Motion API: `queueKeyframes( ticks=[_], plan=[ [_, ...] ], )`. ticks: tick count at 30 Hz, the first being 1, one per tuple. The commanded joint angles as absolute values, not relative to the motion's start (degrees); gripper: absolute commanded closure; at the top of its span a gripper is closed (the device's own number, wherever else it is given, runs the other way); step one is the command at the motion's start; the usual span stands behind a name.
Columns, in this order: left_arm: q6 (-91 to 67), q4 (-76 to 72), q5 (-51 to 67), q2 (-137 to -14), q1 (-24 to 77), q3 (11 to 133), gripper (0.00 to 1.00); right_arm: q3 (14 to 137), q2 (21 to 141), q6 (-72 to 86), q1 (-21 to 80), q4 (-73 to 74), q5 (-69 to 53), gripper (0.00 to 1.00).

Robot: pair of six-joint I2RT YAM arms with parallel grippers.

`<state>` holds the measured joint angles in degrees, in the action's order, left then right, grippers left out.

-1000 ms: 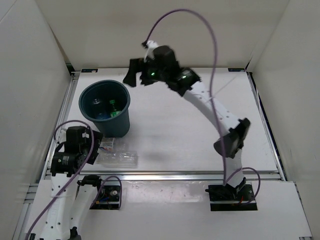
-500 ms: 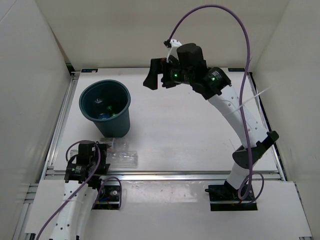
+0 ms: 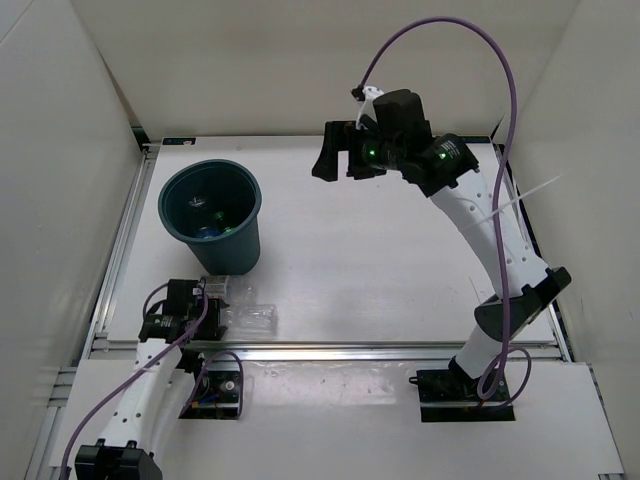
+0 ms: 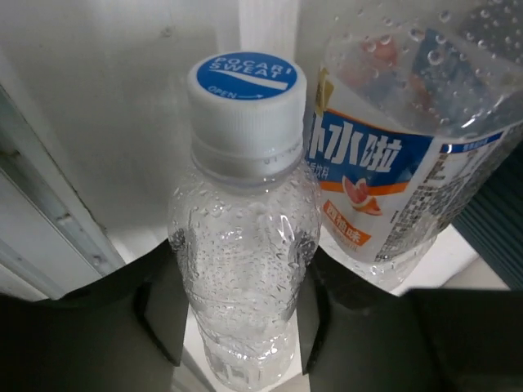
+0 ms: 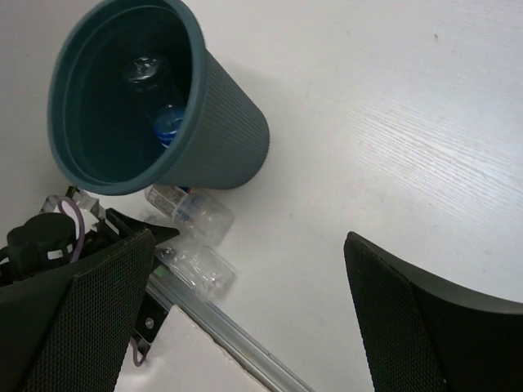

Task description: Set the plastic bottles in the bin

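Two plastic bottles lie on the table in front of the bin (image 3: pixel 246 245). My left gripper (image 4: pixel 241 273) is shut on the clear one with a blue cap (image 4: pixel 243 237), a finger pressed against each side. In the top view that gripper (image 3: pixel 204 306) sits at the near left with the bottle (image 3: pixel 252 318) lying beside it. A second bottle with a blue and orange label (image 4: pixel 384 180) lies against it. The dark teal bin (image 5: pixel 225 135) stands upright, with a green bottle (image 3: pixel 228 212) and a blue-labelled one (image 3: pixel 205 232) inside. My right gripper (image 3: pixel 340 158) hangs open and empty above the far middle of the table.
A metal rail (image 3: pixel 380 352) runs along the table's near edge, close in front of the two lying bottles. White walls enclose the table on the left, the right and the far side. The right arm's purple cable (image 3: pixel 480 60) loops high over the table.
My left gripper has dropped low to the table and closed round the clear bottle. The right arm has swung right, away from above the bin, still open.
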<state>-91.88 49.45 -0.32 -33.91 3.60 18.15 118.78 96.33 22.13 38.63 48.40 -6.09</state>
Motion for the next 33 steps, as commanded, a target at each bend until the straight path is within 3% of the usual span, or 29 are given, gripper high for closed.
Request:
queueKeyframes(
  ticks=[1,3,9,17,23,29,30,31,32,33],
  plan=[
    [-91.32,54.81,-1.66,-34.54,3.25,21.59,0.58,117.17,93.87,22.58,36.75,48.96,-6.23,0.0],
    [-89.83,59.83,-3.94,-34.54,2.64,26.6,0.67,116.63,93.34,23.2,36.04,49.48,-6.94,0.0],
    [-89.3,81.98,-6.86,-37.08,2.64,54.01,0.67,114.61,93.34,25.31,33.58,49.48,-8.61,0.0],
    [-75.0,79.9,-11.68,-44.72,2.64,84.88,0.7,112.59,93.87,27.33,31.99,49.48,-12.57,0.0],
    [-46.08,55.34,-24.59,-55.01,2.64,92.9,0.68,112.59,93.87,27.33,31.46,50.1,-13.1,0.0],
    [-36.83,47.29,-29.1,-64.24,3.51,89.22,0.5,112.06,93.87,27.33,30.94,51.33,-14.24,0.0],
    [-36.83,47.29,-29.09,-65.03,4.21,87.47,0.43,112.06,93.35,27.33,30.94,51.33,-14.24,0.0],
    [-37.52,47.29,-29.61,-65.56,4.91,86.76,0.32,112.06,93.34,27.33,30.94,51.33,-14.24,0.0],
    [-37.53,47.29,-30.75,-65.57,6.75,86.14,0.07,112.06,93.34,26.72,30.94,51.85,-14.24,0.0],
    [-38.23,48.85,-35.55,-65.57,7.81,87.18,0.0,112.06,92.82,26.72,30.42,52.38,-13.63,0.0]
  ],
)
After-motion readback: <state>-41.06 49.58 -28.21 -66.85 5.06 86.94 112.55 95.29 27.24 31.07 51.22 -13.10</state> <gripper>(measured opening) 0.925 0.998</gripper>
